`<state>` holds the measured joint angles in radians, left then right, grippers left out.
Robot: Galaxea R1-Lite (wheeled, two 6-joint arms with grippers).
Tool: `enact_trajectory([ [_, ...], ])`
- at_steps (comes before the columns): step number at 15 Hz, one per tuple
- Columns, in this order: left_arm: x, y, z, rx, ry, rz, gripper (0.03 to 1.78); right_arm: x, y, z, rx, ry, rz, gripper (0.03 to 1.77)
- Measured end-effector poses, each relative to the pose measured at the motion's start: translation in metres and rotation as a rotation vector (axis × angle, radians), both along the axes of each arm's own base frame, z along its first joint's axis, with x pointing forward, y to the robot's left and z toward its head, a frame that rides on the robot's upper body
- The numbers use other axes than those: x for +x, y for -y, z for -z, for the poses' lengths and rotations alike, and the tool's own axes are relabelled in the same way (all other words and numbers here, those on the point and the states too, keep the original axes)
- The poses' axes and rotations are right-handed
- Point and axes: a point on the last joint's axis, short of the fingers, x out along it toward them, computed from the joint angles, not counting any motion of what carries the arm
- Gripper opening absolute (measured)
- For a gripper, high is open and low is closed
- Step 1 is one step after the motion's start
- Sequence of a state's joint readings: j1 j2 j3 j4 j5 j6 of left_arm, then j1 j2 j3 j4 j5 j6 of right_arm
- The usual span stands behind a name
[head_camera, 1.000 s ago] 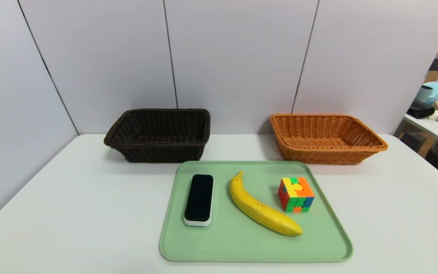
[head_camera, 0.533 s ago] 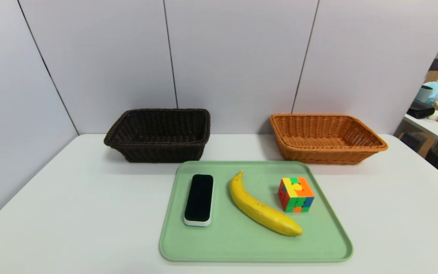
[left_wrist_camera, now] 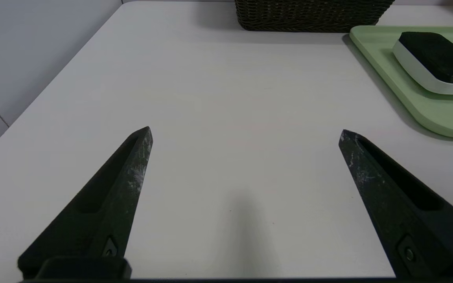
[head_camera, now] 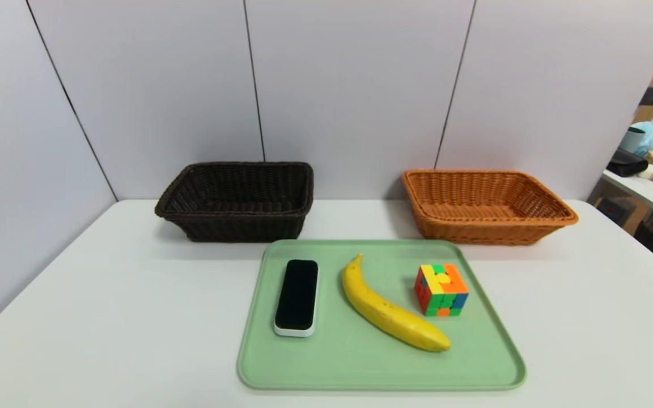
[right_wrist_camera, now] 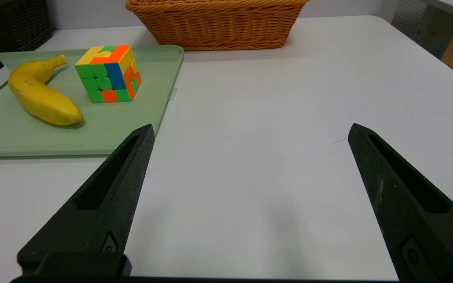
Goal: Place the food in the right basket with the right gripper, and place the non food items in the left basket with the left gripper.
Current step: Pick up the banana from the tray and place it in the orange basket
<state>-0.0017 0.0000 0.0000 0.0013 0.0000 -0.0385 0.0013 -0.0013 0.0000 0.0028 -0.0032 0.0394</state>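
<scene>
A yellow banana [head_camera: 389, 309] [right_wrist_camera: 39, 94] lies in the middle of a green tray [head_camera: 360, 368]. To its left lies a flat black slab with a white base [head_camera: 296, 294] [left_wrist_camera: 435, 59], to its right a multicoloured puzzle cube [head_camera: 441, 289] [right_wrist_camera: 108, 72]. The dark brown left basket [head_camera: 236, 201] [left_wrist_camera: 313, 15] and the orange-tan right basket [head_camera: 485, 207] [right_wrist_camera: 216, 23] stand behind the tray. My left gripper [left_wrist_camera: 245, 133] hangs open over bare table left of the tray. My right gripper [right_wrist_camera: 250, 131] hangs open over bare table right of the tray. Neither arm shows in the head view.
The white table [head_camera: 105, 317] is bounded by grey wall panels [head_camera: 162, 85] behind and to the left. Past its right edge stands another table with clutter [head_camera: 652, 164]. The tray's raised rim [left_wrist_camera: 387, 82] lies between my left gripper and the slab.
</scene>
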Motion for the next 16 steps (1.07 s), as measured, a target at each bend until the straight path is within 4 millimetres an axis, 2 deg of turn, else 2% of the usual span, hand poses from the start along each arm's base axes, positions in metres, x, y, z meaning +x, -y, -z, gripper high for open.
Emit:
enact_trajectory([
  [16, 0.0, 0.0, -0.0001, -0.004, 0.001, -0.001, 1.69, 0.0, 0.0, -0.0001, 0.0, 0.001, 0.0, 1.7],
])
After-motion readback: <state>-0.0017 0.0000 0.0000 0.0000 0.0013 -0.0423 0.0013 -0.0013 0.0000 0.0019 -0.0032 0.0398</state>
